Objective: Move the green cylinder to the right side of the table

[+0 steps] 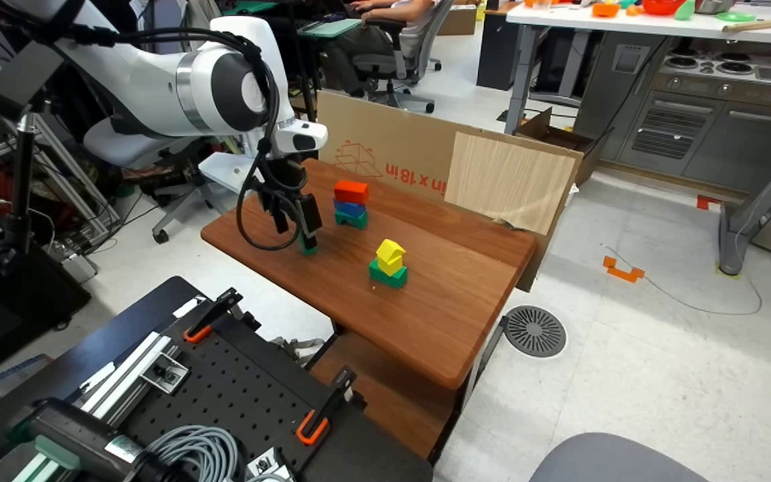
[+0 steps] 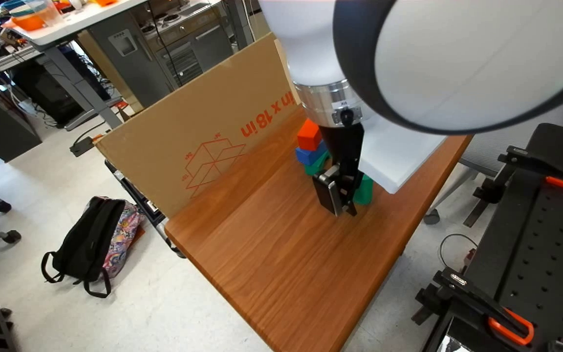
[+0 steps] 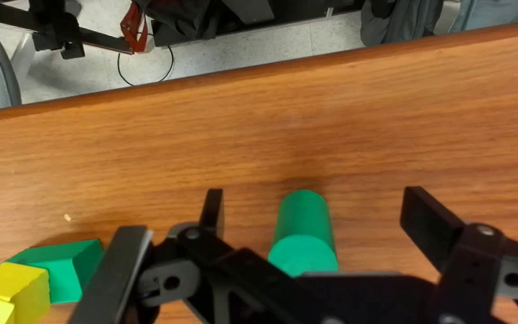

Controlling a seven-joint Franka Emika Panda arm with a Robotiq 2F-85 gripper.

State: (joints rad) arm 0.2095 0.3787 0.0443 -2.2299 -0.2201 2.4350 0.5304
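Surface, one: reddish-brown wood, middle of the frame in an exterior view; carries all the blocks.

Arm, one, white: reaches in from the upper left there.

Cardboard sheet, one: standing along the surface's upper edge, well apart from the work.

Jaws, one pair, black: pointing down and spread wide in the wrist view, clasping nothing. I judge the step in hand to be lining up the grasp; whether they reach low enough yet I cannot tell.

Red-blue-green stack, one: to the right of the jaws and slightly higher in the frame. Best given a wide berth.

Yellow-topped stack, one: yellow pieces on a green block; lower left in the wrist view, and the likelier to be knocked by a sideways drift.

Green cylinder, one, upright: just below centre in the wrist view, between the jaws, a touch nearer the left-hand one, apart from both. Handling: centre it, descend straight, close slowly so both sides meet together, since a one-sided push could topple it; lift clear before travelling.
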